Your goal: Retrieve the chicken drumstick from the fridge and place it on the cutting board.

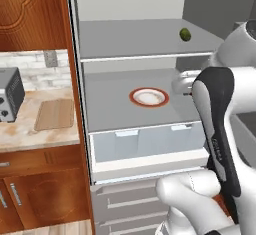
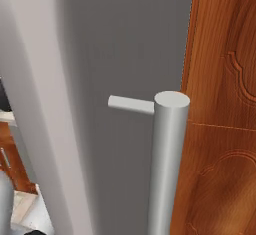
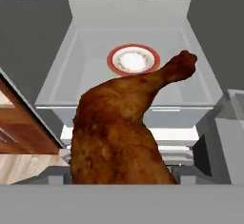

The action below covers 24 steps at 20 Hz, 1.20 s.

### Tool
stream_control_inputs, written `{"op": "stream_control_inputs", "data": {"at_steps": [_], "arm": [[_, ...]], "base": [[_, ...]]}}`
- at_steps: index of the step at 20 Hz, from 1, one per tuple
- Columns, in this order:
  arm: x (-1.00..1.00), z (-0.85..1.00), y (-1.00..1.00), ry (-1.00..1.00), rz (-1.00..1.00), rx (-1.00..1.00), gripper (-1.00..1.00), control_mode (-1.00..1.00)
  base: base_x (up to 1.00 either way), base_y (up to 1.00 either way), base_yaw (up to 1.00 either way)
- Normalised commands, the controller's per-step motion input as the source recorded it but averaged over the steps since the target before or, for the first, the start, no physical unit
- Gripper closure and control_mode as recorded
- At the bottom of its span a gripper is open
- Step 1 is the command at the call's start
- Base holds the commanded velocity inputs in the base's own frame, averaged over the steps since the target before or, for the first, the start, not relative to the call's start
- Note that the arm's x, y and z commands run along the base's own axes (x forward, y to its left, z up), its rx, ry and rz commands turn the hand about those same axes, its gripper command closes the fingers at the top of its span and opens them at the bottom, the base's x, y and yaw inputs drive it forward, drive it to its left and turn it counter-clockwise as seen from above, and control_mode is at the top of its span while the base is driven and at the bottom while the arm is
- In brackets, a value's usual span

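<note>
The chicken drumstick (image 3: 119,127) looms large and reddish-brown at the bottom of the hand view, its thin bone end pointing up to the right. It hangs free of the shelf and sits between my fingertips, so the gripper is shut on it. In the left base view my gripper (image 1: 186,88) sits at the right side of the open fridge (image 1: 145,44), just above the middle shelf and partly behind my forearm. The light-tan cutting board (image 1: 55,114) lies flat on the counter left of the fridge.
A white plate with an orange rim (image 1: 148,97) sits mid-shelf. A small green fruit (image 1: 185,34) lies on the upper shelf. Pale drawers (image 1: 150,141) jut out below. A grey toaster oven (image 1: 10,94) stands left of the board. The fridge door handle (image 2: 167,164) is close on my right.
</note>
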Motion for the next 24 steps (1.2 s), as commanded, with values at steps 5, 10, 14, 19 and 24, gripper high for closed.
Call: {"op": "stream_control_inputs", "data": {"at_steps": [5, 10, 14, 19, 24], "arm": [[0.00, 0.00, 0.00, 0.00, 0.00, 0.00, 1.00, 1.00], [0.00, 0.00, 0.00, 0.00, 0.00, 0.00, 1.00, 1.00], [0.00, 0.00, 0.00, 0.00, 0.00, 0.00, 1.00, 1.00], [0.00, 0.00, 0.00, 0.00, 0.00, 0.00, 1.00, 1.00], [0.00, 0.00, 0.00, 0.00, 0.00, 0.00, 1.00, 1.00]], "base": [[-0.70, 0.72, 0.12], [-0.08, 1.00, -0.01], [0.00, 1.00, -0.10], [0.49, 0.96, -0.15], [0.98, 0.70, -0.25]]}}
